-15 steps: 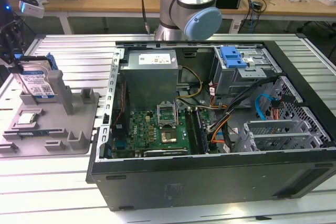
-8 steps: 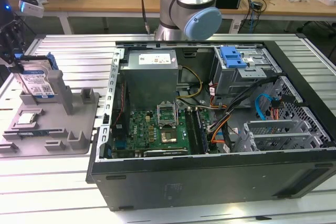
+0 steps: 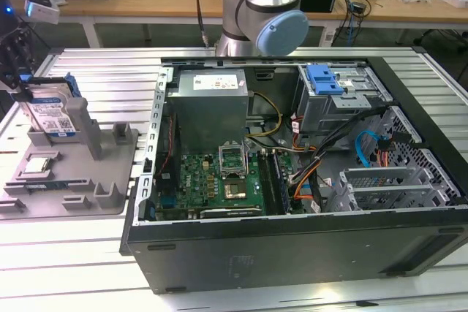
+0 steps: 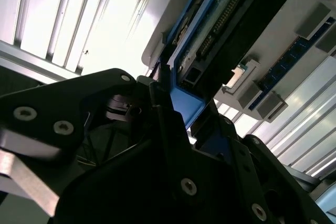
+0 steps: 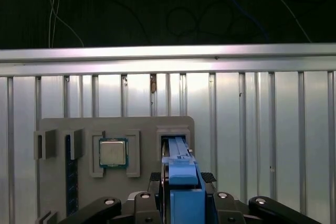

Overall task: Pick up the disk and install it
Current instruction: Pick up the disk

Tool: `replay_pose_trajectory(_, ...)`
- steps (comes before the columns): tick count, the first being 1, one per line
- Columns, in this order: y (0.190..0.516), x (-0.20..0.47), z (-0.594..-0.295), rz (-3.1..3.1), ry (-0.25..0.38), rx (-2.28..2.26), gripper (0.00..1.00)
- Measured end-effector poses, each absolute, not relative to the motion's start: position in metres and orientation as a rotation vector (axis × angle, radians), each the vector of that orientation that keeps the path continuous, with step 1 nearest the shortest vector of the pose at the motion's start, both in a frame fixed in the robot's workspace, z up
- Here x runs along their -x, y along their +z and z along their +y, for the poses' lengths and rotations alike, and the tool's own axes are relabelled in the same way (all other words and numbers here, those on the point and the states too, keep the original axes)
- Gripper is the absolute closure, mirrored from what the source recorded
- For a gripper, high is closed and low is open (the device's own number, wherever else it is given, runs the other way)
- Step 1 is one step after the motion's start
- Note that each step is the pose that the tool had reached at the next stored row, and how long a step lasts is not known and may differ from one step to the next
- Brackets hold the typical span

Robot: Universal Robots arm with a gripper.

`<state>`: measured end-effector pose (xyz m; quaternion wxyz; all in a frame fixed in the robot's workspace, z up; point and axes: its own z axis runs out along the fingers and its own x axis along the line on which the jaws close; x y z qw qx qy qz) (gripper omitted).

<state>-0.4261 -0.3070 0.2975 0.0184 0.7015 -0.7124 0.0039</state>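
At the exterior view's left: disk (image 3: 53, 113) stands upright in the grey holder (image 3: 110, 180) on the worktop (image 3: 73, 253).
Fingers (image 4: 160, 95) are closed in, pinching the disk's blue carrier frame (image 5: 182, 179) from both sides, with its far end in the holder's slot. Processor chip (image 5: 113, 152) sits in a pocket beside the slot. To the right, the open computer case (image 3: 292, 253) is just beside the holder.

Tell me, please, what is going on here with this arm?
The robot arm's pincer is closed on the blue frame of the disk, which stands upright in a slot of the grey holder tray at the exterior view's left. The disk has not yet been installed in the open computer case beside the tray.
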Motion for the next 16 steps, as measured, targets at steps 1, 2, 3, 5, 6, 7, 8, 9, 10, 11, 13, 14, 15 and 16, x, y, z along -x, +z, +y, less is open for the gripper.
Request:
replay_pose_trajectory(1,0.2975,0.4262,-0.307,-2.212,0.012,-2.178,0.59)
replay_pose_trajectory(2,0.2974,0.4262,-0.307,-2.212,0.013,-2.179,0.59)
replay_pose_trajectory(3,0.2974,0.4262,-0.307,-2.212,0.013,-2.179,0.59)
replay_pose_trajectory(5,0.2973,0.4261,-0.3069,-2.213,0.013,-2.179,0.59)
replay_pose_trajectory(6,0.2972,0.426,-0.3069,-2.213,0.013,-2.179,0.59)
replay_pose_trajectory(7,0.2973,0.4257,-0.3069,-2.213,0.013,-2.178,0.59)
replay_pose_trajectory(8,0.2973,0.4254,-0.3069,-2.213,0.013,-2.179,0.59)
replay_pose_trajectory(9,0.2973,0.425,-0.3069,-2.213,0.013,-2.179,0.59)
replay_pose_trajectory(10,0.2973,0.4249,-0.3069,-2.213,0.013,-2.178,0.59)
replay_pose_trajectory(11,0.2974,0.4249,-0.307,-2.212,0.013,-2.178,0.59)
replay_pose_trajectory(13,0.2974,0.4248,-0.307,-2.212,0.013,-2.179,0.59)
replay_pose_trajectory(14,0.2974,0.4248,-0.307,-2.212,0.013,-2.179,0.59)
replay_pose_trajectory(15,0.2973,0.4248,-0.307,-2.212,0.013,-2.179,0.59)
replay_pose_trajectory(16,0.2974,0.4247,-0.307,-2.212,0.013,-2.179,0.6)
